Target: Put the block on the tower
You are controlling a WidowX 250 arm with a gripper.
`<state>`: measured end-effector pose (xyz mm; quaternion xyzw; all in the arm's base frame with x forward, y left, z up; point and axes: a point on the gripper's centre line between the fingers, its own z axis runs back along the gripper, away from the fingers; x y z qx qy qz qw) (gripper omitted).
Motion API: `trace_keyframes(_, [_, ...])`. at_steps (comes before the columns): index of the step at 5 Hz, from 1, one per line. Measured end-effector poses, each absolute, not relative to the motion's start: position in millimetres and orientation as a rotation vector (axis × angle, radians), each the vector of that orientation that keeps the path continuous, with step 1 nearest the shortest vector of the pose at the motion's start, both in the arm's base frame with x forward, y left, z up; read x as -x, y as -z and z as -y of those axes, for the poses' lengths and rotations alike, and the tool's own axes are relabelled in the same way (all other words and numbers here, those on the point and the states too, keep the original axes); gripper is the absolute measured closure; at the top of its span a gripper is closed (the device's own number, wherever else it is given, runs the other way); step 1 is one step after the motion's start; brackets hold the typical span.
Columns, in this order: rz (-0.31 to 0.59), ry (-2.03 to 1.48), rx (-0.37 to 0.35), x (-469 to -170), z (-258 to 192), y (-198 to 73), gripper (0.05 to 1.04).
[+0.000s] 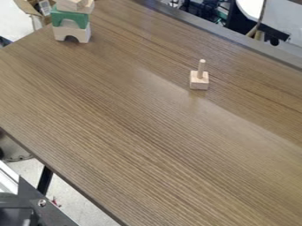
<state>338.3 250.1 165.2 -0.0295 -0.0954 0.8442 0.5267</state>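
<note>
Honestly, I can't tell the arm's pose or tool's spread — 1 pegged block [199,81] stands upright.

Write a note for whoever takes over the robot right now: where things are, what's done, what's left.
Tower: upper left, on the table; pale arch below, green arch on it, pale wood above.
Block: probably the wooden one with the upright peg, standing apart from the tower.
Done: tower standing; that block not on it yet.
Left: grip block, carry it over, set it on top, release.
</note>
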Motion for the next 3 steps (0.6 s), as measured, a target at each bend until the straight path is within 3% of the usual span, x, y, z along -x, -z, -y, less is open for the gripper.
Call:
trace_keyframes(1, [0.234, -2.007, 0.119, -332, -240, -180, 0.085])
trace_keyframes(2, [0.194, -1.923, 0.099, -326, -223, -192, 0.085])
trace_keyframes(3, [0.159, -1.773, 0.013, -328, -177, -179, 0.085])
